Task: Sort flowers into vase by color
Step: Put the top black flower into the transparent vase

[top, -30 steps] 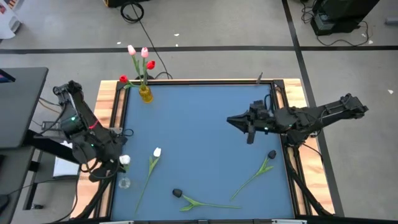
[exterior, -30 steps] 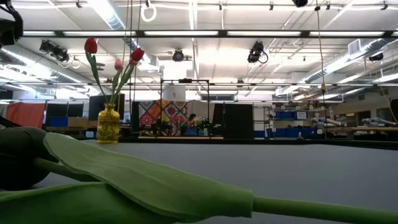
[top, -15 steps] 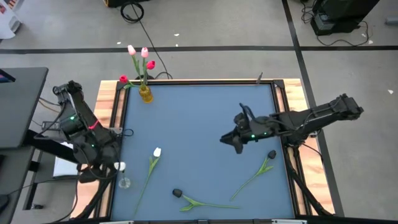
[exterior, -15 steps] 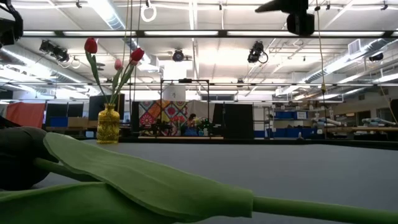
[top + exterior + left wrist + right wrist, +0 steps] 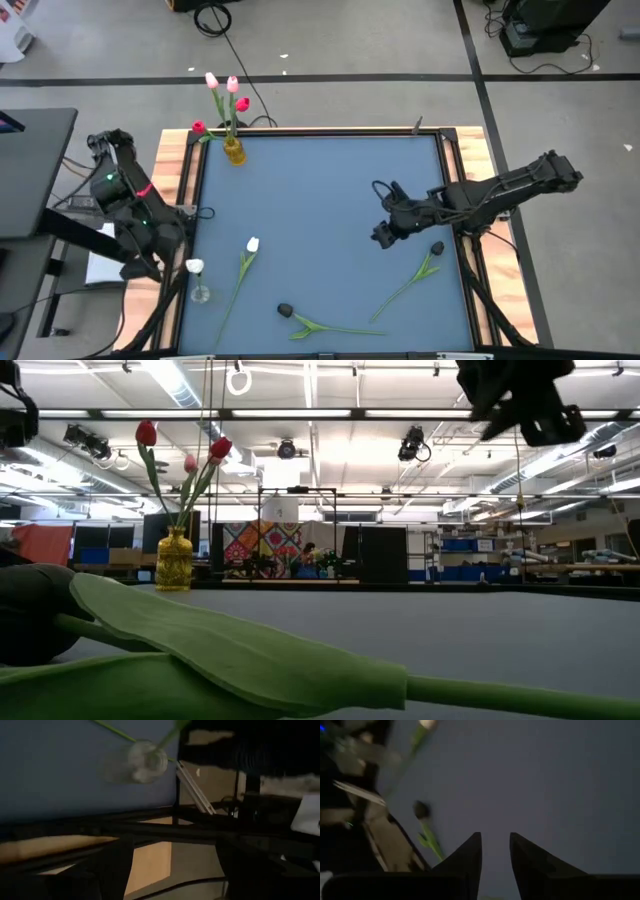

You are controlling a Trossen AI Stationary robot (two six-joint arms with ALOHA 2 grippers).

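Observation:
A yellow vase (image 5: 234, 151) at the table's far left holds pink and red tulips (image 5: 232, 90). By the left edge a clear vase (image 5: 200, 293) holds a white tulip (image 5: 194, 266). My left gripper (image 5: 175, 855) stands open beyond that edge, apart from the clear vase (image 5: 142, 762). Another white tulip (image 5: 251, 245) and two black ones (image 5: 285, 311) (image 5: 437, 249) lie flat on the blue table. My right gripper (image 5: 380, 236) hangs open above the table, left of the right-hand black tulip, nothing between its fingers (image 5: 470, 855).
A red tulip head (image 5: 198, 127) leans out over the table's wooden rim from the yellow vase. In the low view a wide green leaf (image 5: 240, 650) and a black bud (image 5: 30, 610) fill the foreground. Bare blue table (image 5: 320, 190) lies between the yellow vase and my right gripper.
My left gripper has drawn back toward the table's left edge, away from the white tulip, which stays upright in the clear vase. My right gripper has moved toward the near edge and down, tipping its fingers toward the table near the right-hand black tulip.

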